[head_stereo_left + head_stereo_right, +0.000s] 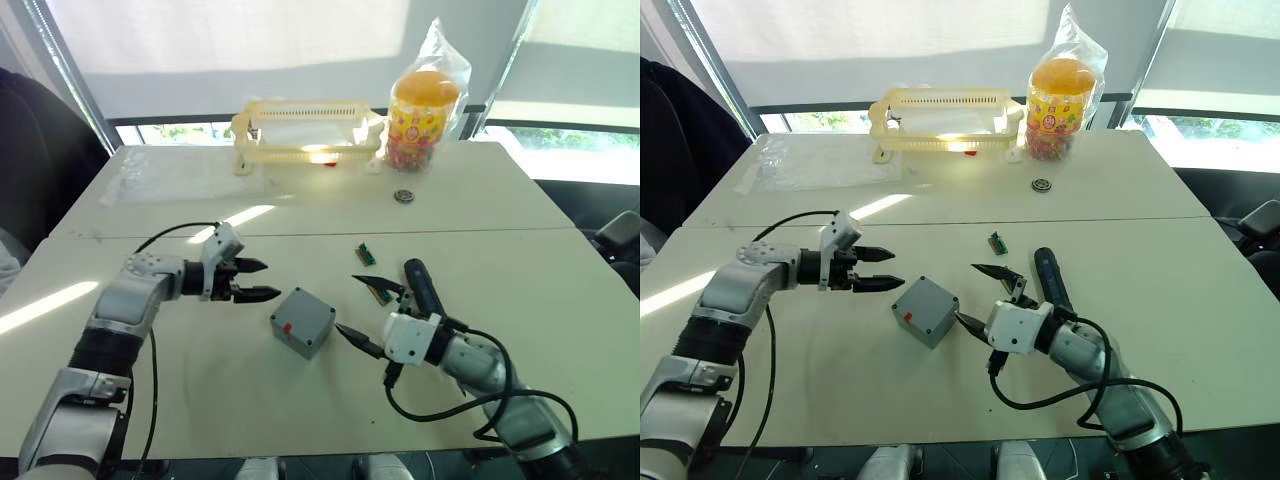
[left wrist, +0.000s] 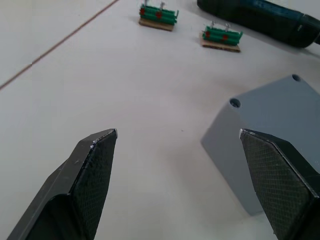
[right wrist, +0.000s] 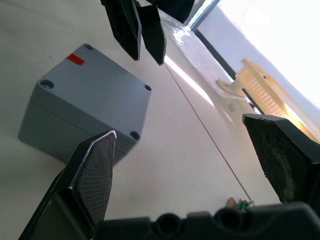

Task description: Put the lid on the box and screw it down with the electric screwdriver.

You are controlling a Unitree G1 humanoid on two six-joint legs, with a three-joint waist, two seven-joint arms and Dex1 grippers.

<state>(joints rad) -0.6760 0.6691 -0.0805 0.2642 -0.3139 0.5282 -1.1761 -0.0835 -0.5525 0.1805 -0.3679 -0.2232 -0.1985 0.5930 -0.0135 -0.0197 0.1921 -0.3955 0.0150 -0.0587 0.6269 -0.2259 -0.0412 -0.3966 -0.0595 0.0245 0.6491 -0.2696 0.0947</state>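
While the box (image 1: 302, 321) is sitting on the white bench (image 1: 520, 200) with its lid (image 3: 95, 82) already lying on top, both grippers are flanking it empty: the left gripper (image 1: 258, 280) with fingers spread wide, the right gripper (image 1: 370, 315) with fingers spread wide. Just beside the right gripper, the electric screwdriver (image 1: 1050, 281) is lying flat near two small green holders with screws standing in them.

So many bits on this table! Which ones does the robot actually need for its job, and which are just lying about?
For the job:
box
lid, already sitting on the box
electric screwdriver
two green holders with screws

Just lying about:
yellow basket
sweet jar in a bag
small round disc
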